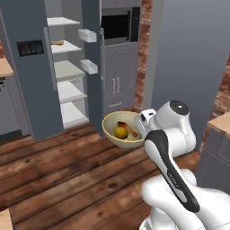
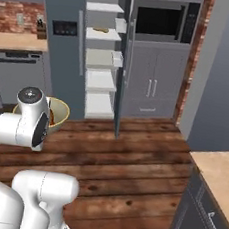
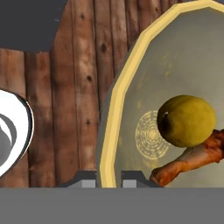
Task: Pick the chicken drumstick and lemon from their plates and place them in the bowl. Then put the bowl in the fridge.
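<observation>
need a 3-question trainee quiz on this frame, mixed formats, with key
1. True or false: the lemon and drumstick lie in the bowl.
2. The fridge door is: A) open B) shut C) missing.
3. Fill in: the hand is shut on the bowl's ____.

Key: 1 true; 2 A; 3 rim. In the hand view the two fingertips sit either side of the pale rim, with the wooden floor below the held bowl.

The end effector (image 3: pixel 109 179) grips the near rim of the bowl (image 3: pixel 131 78), held above the floor (image 3: pixel 78 87). Inside the bowl, beyond the end effector, the lemon (image 3: pixel 186 120) rests against the chicken drumstick (image 3: pixel 188 159). The open fridge (image 1: pixel 67 72) stands farther ahead.
</observation>
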Controlling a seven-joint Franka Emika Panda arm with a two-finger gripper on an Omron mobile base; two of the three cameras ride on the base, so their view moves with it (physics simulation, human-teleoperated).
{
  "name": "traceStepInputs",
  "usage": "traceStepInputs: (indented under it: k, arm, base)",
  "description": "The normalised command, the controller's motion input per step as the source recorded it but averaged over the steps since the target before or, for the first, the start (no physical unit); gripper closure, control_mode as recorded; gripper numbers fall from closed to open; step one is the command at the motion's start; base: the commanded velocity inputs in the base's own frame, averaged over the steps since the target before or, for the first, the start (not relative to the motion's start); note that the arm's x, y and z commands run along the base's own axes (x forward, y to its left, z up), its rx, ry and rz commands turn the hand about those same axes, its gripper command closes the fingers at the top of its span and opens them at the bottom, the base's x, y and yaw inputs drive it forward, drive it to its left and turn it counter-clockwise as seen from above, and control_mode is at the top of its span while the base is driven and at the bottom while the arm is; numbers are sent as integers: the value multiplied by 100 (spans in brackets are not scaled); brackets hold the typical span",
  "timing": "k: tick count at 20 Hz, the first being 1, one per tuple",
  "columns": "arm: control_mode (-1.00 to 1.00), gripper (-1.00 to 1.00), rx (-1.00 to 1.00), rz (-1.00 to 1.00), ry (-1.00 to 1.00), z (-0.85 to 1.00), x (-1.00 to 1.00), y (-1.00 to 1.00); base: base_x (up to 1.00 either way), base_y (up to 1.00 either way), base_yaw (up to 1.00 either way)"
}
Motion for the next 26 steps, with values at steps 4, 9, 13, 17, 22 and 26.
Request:
traceStepInputs:
  k: [4,9,13,17,22,26]
  arm:
    - [100,100,0,0,0,0,0,0]
    - [100,100,0,0,0,0,0,0]
    - [100,100,0,0,0,0,0,0]
    - [100,100,0,0,0,0,0,0]
    - [100,100,0,0,0,0,0,0]
    - [100,100,0,0,0,0,0,0]
  base:
    - [94,0,0]
    - [94,0,0]
    - [94,0,0]
    - [94,0,0]
    - [94,0,1]
    - [94,0,2]
